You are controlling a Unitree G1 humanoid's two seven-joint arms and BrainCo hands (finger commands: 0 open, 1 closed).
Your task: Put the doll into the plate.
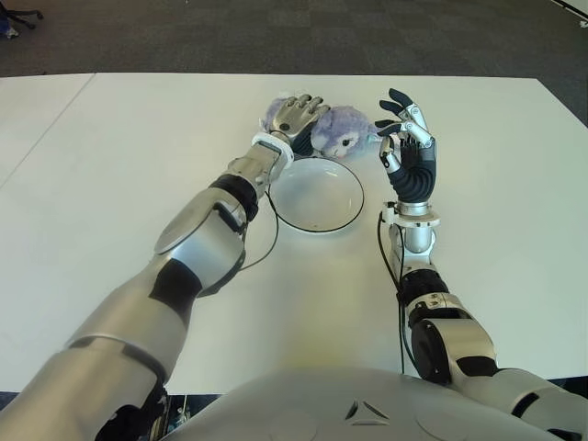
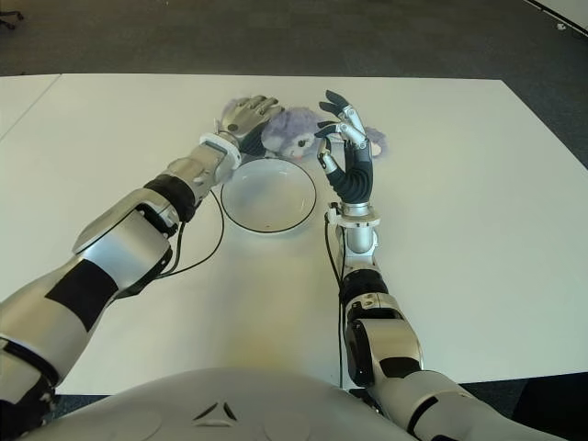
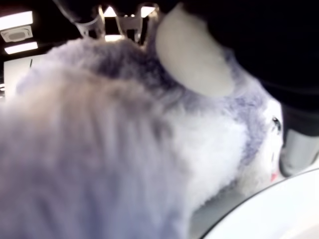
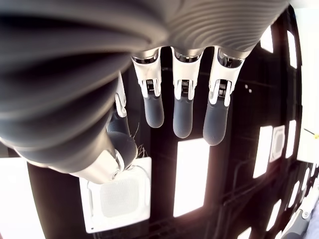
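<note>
Item 1: fluffy lavender plush doll [image 1: 342, 129], half hidden under my left hand [image 1: 296, 114], whose fingers are still spread over it, just behind the round white plate [image 1: 317, 216]. Right hand [image 1: 409, 152] upright beside, fingers spread, holding nothing. Bare white table [image 1: 496, 202] around.

Doll [image 1: 342, 129] under left hand [image 1: 296, 114], clear of right hand [image 1: 409, 147]; plate [image 1: 317, 194] just nearer, open above.
</note>
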